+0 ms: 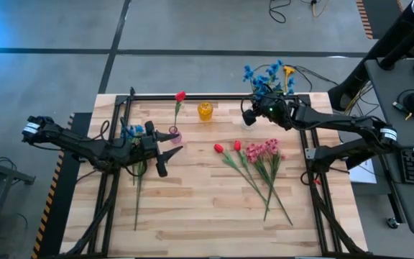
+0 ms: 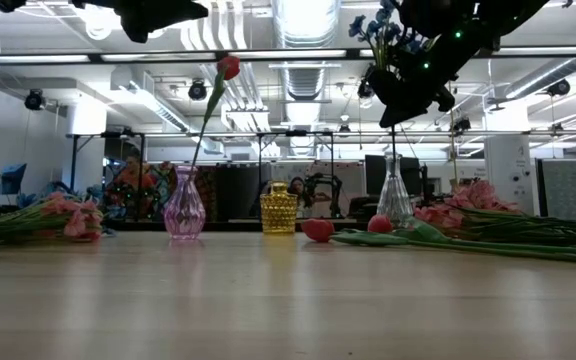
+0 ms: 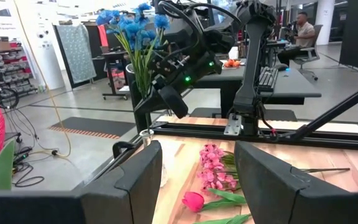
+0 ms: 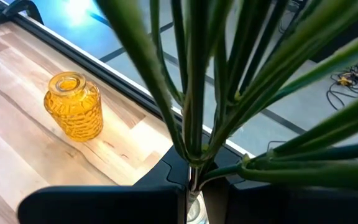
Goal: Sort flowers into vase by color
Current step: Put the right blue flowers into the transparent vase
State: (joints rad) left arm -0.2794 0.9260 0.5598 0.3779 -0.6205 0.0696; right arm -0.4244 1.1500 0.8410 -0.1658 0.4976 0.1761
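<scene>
No words, labels, brand names or numbers can be read in any of the views. In the left wrist view a white sheet (image 3: 0, 45) on a shelf in the room, at about ten o'clock, carries print too small to make out. The vases, the flowers and the table bear no lettering that shows.
</scene>
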